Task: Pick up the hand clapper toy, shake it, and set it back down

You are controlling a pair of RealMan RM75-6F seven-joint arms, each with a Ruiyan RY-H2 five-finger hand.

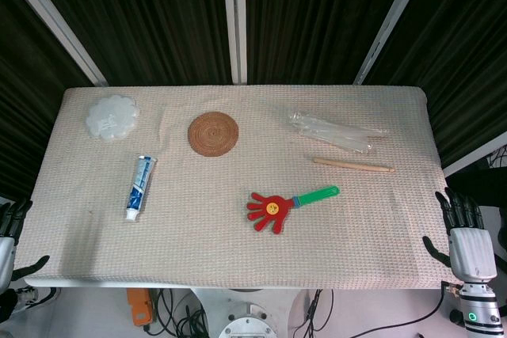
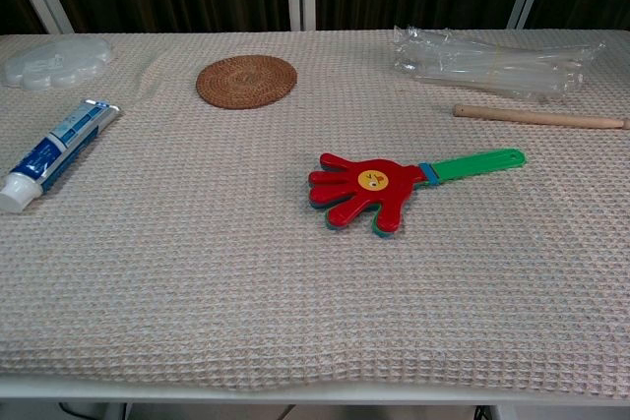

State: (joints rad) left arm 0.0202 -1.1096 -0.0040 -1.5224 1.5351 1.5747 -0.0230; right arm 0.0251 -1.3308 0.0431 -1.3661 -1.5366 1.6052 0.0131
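Lying flat on the cloth-covered table (image 1: 238, 267), the hand clapper toy (image 1: 287, 205) waits untouched.
Its long axis runs nearly left-right in the head view: red palm pointing left, green handle right (tilted slightly away). Left hand (image 1: 9, 235) and right hand (image 1: 466, 239) hang beside the table edges, fingers spread, holding nothing.

From my station: left hand (image 1: 9, 231) cropped at nine o'clock; wooden stick (image 2: 539, 116) and white tray (image 2: 54, 61) clipped in the chest view.
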